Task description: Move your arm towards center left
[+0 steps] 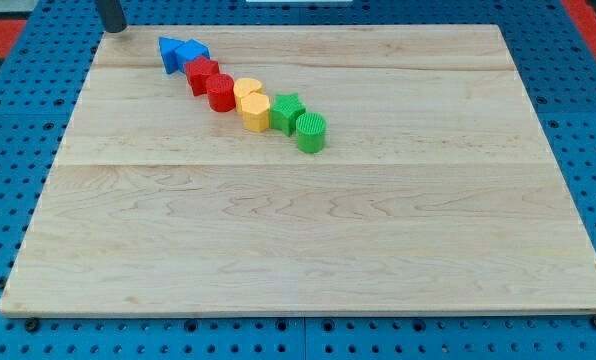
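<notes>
Resting at the view's top-left corner of the bench (278,230), my tip (113,30) carries no jaws; it stands left of the blue blocks (182,52) heading the diagonal row, leaving a clear path towards centre left.

Pale wooden board (308,240) on blue pegboard (8,180), red patches at top corners.

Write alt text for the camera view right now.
My tip sits at the wooden board's top-left corner, left of a diagonal chain of blocks: blue, red, yellow, then green, running toward the view's lower right.
</notes>
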Motion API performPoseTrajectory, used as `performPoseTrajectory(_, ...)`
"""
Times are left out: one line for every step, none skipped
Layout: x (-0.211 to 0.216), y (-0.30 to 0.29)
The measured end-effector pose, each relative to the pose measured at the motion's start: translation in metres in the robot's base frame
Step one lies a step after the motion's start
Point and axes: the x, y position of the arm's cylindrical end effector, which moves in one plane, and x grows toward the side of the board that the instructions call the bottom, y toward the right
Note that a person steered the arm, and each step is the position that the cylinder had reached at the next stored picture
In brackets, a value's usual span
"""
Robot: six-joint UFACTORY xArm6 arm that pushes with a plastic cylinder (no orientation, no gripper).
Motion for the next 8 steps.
performPoseTrajectory(0.001,0.002)
performPoseTrajectory(0.001,0.003)
performPoseTrajectory(0.001,0.003)
performPoseTrajectory(0.009,0.009)
performPoseTrajectory(0.009,0.009)
performPoseTrajectory(0.009,0.009)
performPoseTrajectory(0.017,0.005)
performPoseTrajectory(0.063,0.038)
